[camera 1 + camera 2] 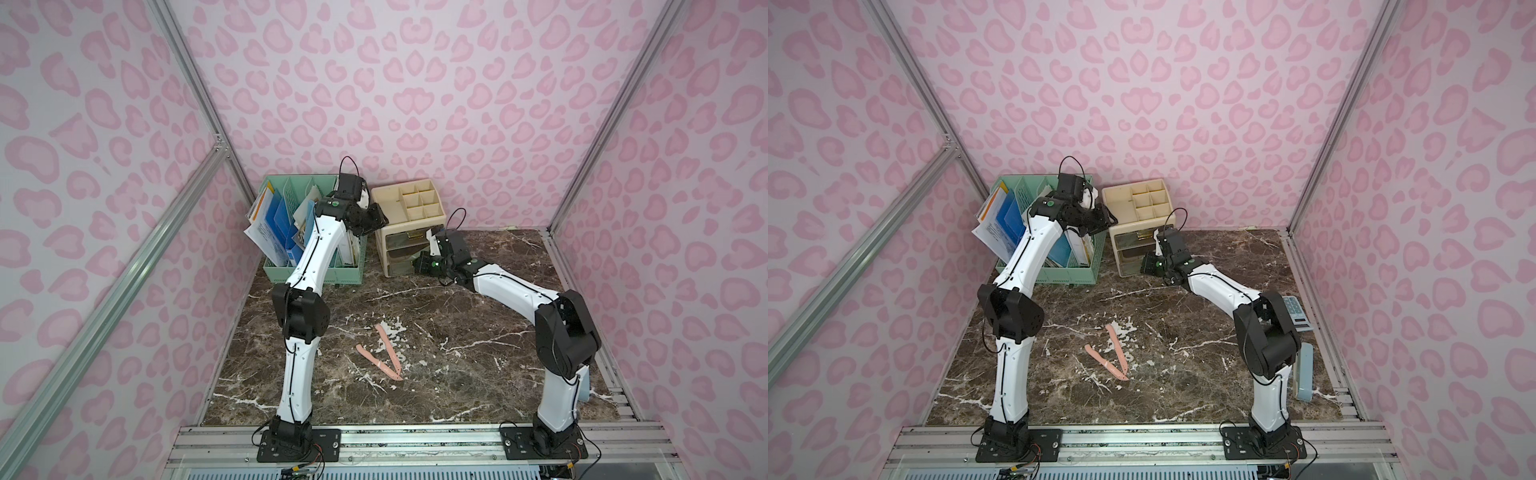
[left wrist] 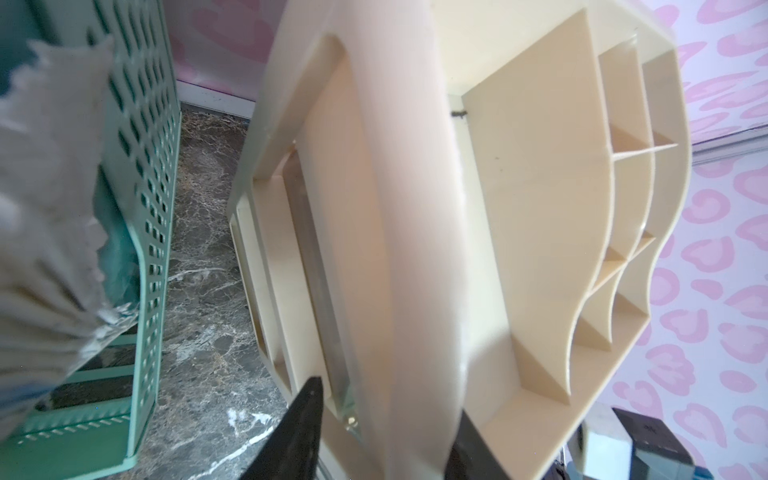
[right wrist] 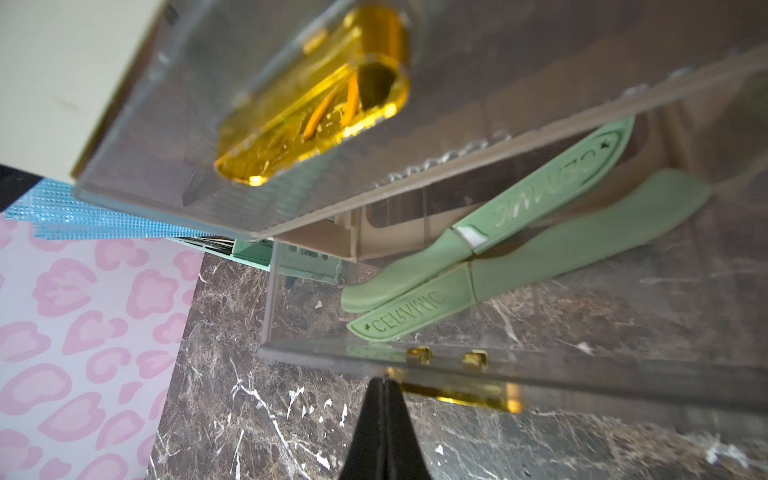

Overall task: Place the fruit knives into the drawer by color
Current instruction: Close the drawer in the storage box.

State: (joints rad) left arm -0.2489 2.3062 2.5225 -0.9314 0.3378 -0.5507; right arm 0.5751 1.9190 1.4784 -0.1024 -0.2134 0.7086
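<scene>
Top views: stereo pair set high over the front rail (image 1: 415, 436), facing down and toward the back wall (image 1: 374, 83). Far off; the whole marble tabletop (image 1: 478, 332) fits in. Both top views share nearly the same scene, shifted slightly sideways.

Left wrist camera: very close to the cream drawer unit (image 2: 415, 208), looking along its side wall and divided top, green basket (image 2: 141, 166) beside it.

Right wrist camera: low over the tabletop, hard against the clear drawer fronts (image 3: 374, 166), looking past them toward the basket; picture rolled.

All views share unit, basket, marble.
</scene>
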